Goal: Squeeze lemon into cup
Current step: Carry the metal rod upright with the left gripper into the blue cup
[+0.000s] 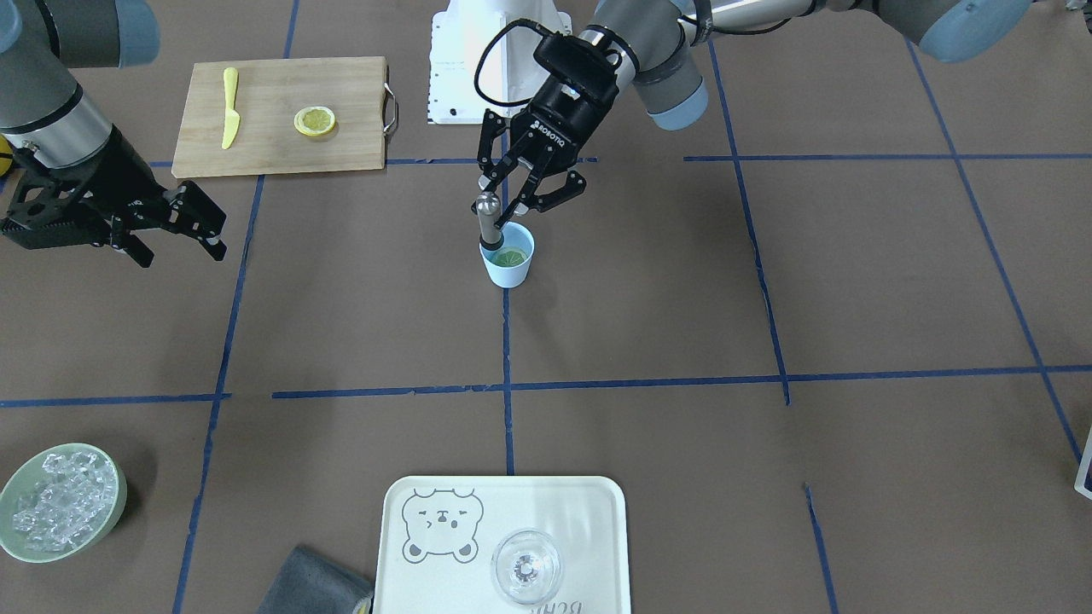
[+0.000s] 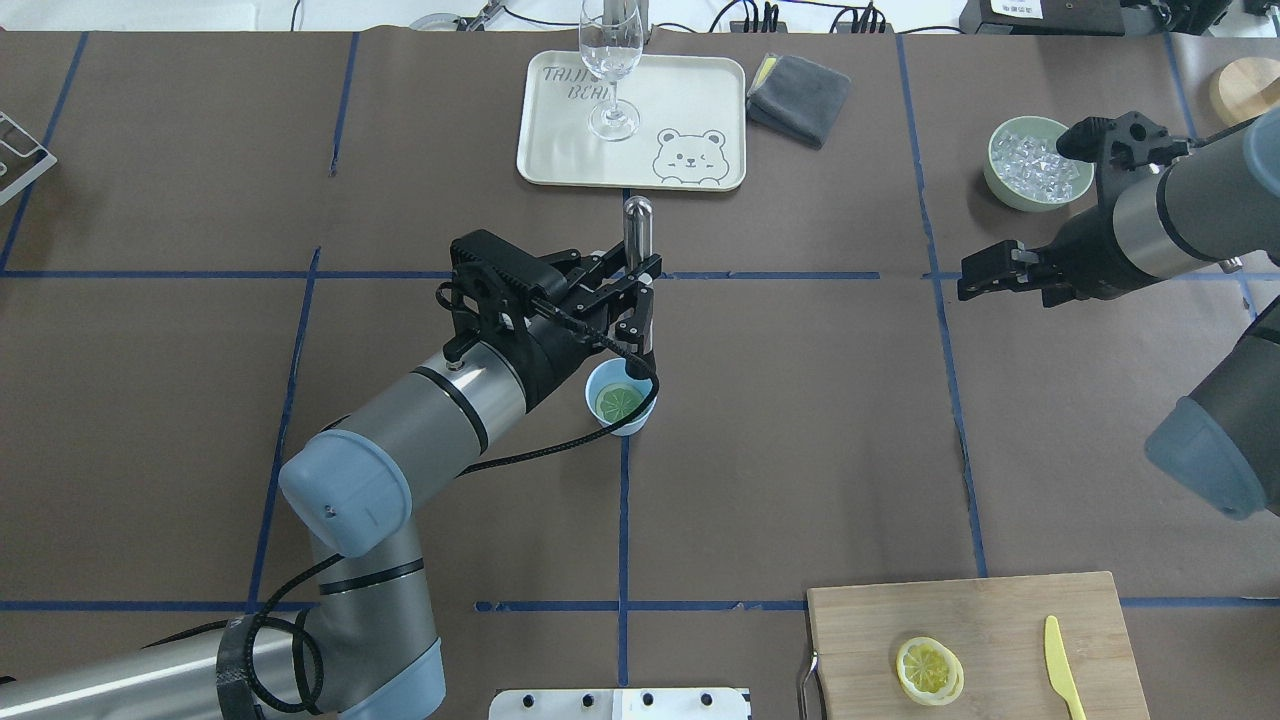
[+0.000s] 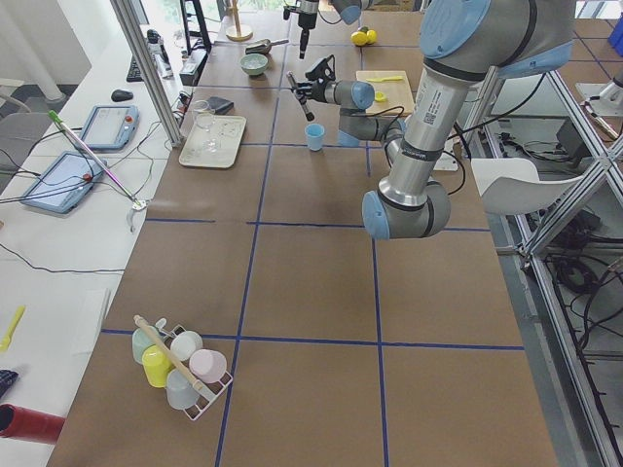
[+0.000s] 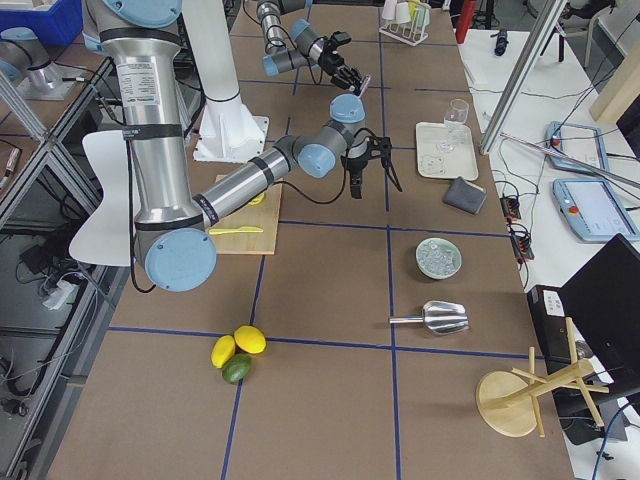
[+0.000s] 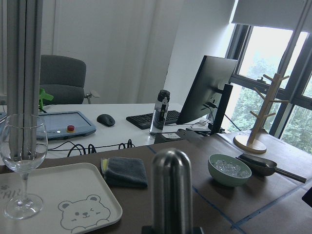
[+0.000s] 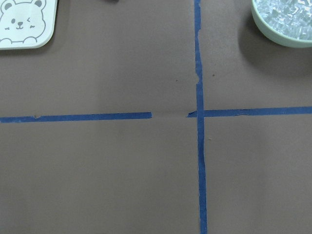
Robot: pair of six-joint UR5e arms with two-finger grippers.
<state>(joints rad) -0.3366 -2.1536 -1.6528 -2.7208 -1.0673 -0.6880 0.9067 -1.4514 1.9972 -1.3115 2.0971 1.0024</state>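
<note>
A lemon [image 1: 512, 257] [image 2: 619, 403] slice lies flat inside the light-blue cup [image 1: 509, 273] [image 2: 628, 425] near the table's middle. My left gripper [image 1: 493, 234] [image 2: 642, 285] hovers just above the cup's rim, shut on a metal rod [image 1: 487, 217] [image 2: 637, 230] [image 5: 171, 190]. The rod's rounded end tilts up and away from me. Its lower end sits at the cup's rim, on the side nearest my left gripper. My right gripper [image 1: 179, 249] [image 2: 975, 275] hangs open and holds nothing, far off to my right.
A wooden cutting board [image 1: 281, 136] near my right side carries a second lemon slice [image 1: 315, 121] and a yellow knife [image 1: 229, 107]. Across the table are a bowl of ice [image 1: 60, 503], a grey cloth [image 1: 316, 584], and a bear tray [image 1: 563, 512] bearing a clear glass [image 1: 526, 567].
</note>
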